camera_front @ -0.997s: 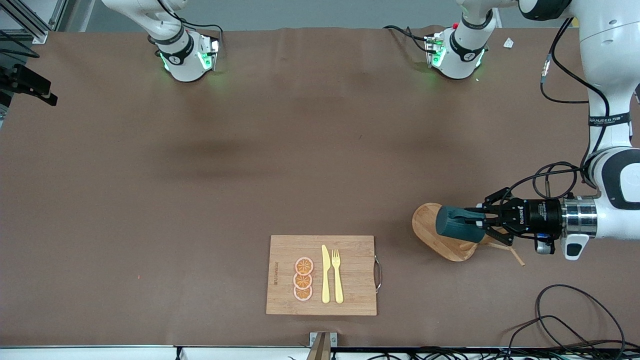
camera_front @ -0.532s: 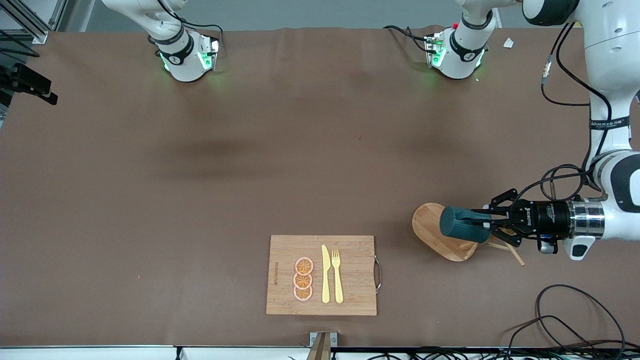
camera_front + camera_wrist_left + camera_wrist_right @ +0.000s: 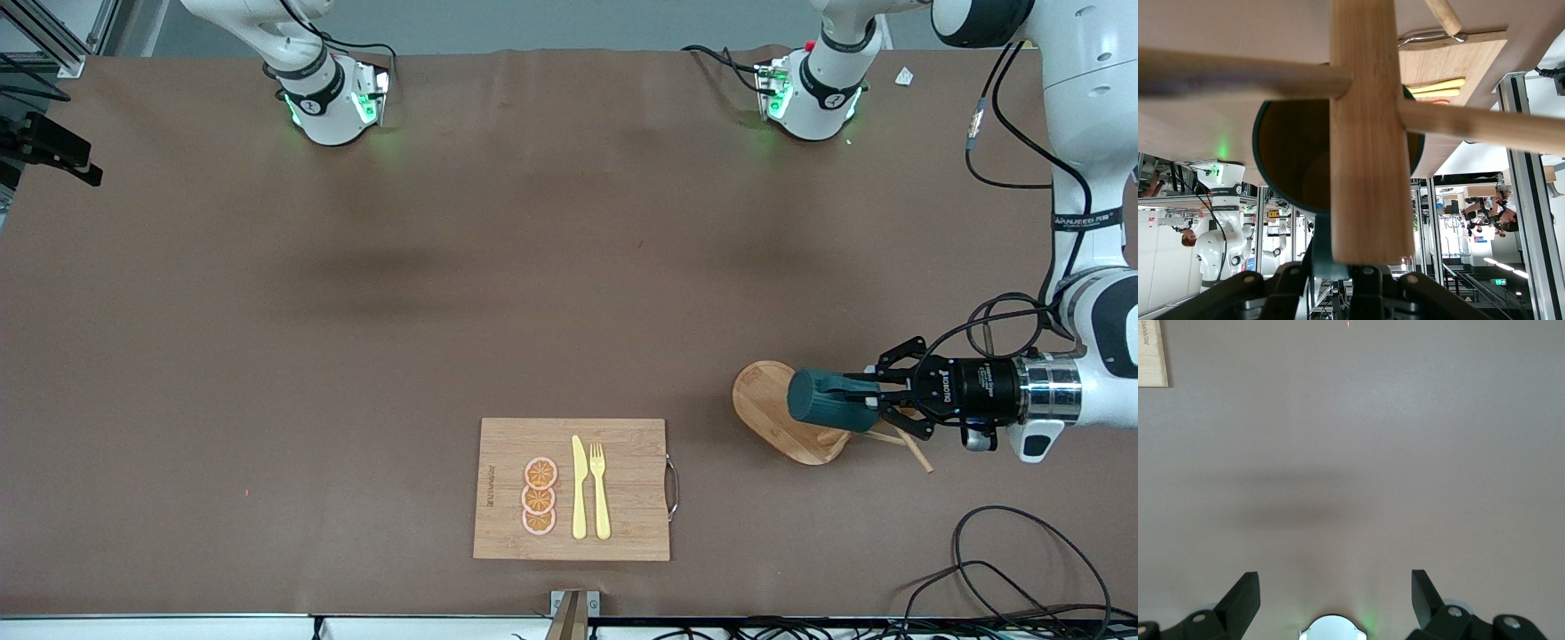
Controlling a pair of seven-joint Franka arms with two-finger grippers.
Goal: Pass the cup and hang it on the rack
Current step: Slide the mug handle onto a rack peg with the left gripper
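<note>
The dark teal cup [image 3: 827, 401] lies on its side in the air, held by my left gripper [image 3: 861, 398], which is shut on its wall. It hangs over the oval base of the wooden rack [image 3: 772, 411], against the post. In the left wrist view the rack's post [image 3: 1361, 133] and two pegs cross in front of the cup's tan inside [image 3: 1293, 157], and my left gripper [image 3: 1338, 270] grips the cup's edge. My right gripper [image 3: 1335, 593] is open and empty; it waits high over the bare table near its own base, at the left edge of the front view.
A rectangular cutting board [image 3: 622, 444] with orange slices, a yellow knife and a fork lies nearer to the front camera, mid-table. Loose black cables [image 3: 1022, 569] lie at the left arm's end by the front edge. The arm bases stand along the farthest edge.
My left gripper has drawn the cup a little toward the left arm's end of the table, along the rack. The right arm has not moved.
</note>
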